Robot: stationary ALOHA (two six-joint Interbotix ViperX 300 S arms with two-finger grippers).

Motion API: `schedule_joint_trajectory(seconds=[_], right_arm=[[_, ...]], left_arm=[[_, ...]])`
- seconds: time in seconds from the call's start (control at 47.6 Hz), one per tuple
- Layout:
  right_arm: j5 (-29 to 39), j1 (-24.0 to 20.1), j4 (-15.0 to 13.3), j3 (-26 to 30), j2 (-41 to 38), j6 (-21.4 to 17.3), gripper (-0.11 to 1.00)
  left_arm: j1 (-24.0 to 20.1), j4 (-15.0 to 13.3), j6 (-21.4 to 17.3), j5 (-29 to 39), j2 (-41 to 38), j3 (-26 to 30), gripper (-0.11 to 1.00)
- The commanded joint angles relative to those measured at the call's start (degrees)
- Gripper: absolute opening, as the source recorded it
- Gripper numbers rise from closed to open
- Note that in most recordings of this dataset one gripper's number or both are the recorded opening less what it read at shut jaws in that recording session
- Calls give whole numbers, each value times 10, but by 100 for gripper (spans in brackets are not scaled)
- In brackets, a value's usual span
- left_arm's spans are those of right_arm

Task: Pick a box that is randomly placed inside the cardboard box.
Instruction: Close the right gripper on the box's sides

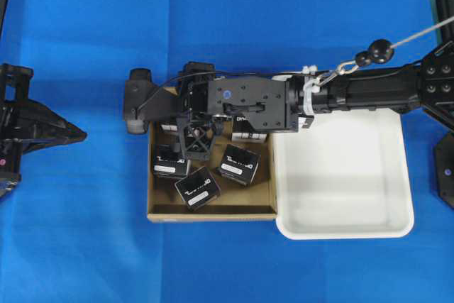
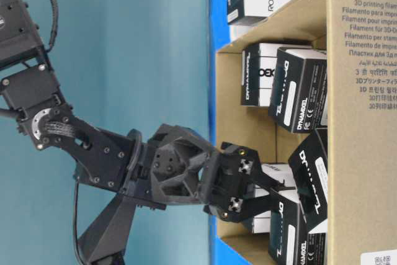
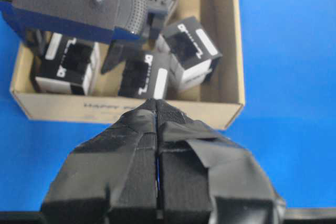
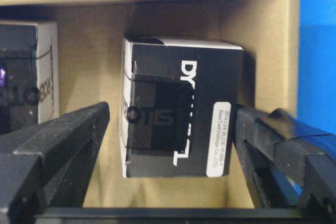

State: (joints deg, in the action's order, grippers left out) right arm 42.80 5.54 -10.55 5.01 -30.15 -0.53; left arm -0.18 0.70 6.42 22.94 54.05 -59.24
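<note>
Right gripper [image 4: 170,145] gapes wide (gripping nothing) — the box [image 4: 181,108] lies between its fingers.

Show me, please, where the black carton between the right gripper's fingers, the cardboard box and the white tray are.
black carton [image 4: 181,111]: right wrist view, its lettered top face.
cardboard box [image 1: 213,212]: overhead view, the near wall's rim.
white tray [image 1: 340,175]: overhead view, its bare floor.

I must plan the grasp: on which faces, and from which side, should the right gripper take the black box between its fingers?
Grip the box on its two opposite side faces, coming straight down from above. The open right gripper already straddles it, and there is free room on both sides inside the cardboard box.
</note>
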Motion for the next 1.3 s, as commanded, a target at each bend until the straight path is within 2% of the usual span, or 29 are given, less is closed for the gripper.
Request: schedule_joint_trajectory(seconds=[0.0,1.071,1.196,1.28], right_arm=[[-11,-1,-2,-1,-4,-2,99],[-10,-17,3,25,-16,-3,98],[-4,-18,2,27,-16,-3,93],[6,-18,3,27,-15,-1,81]], left_arm=[[1,2,0,-4,-2,11,-7],[1,2,3,-4,13,14,-7],[1,2,3,-5,14,14,-7],[1,2,3,-4,13,15,-7]])
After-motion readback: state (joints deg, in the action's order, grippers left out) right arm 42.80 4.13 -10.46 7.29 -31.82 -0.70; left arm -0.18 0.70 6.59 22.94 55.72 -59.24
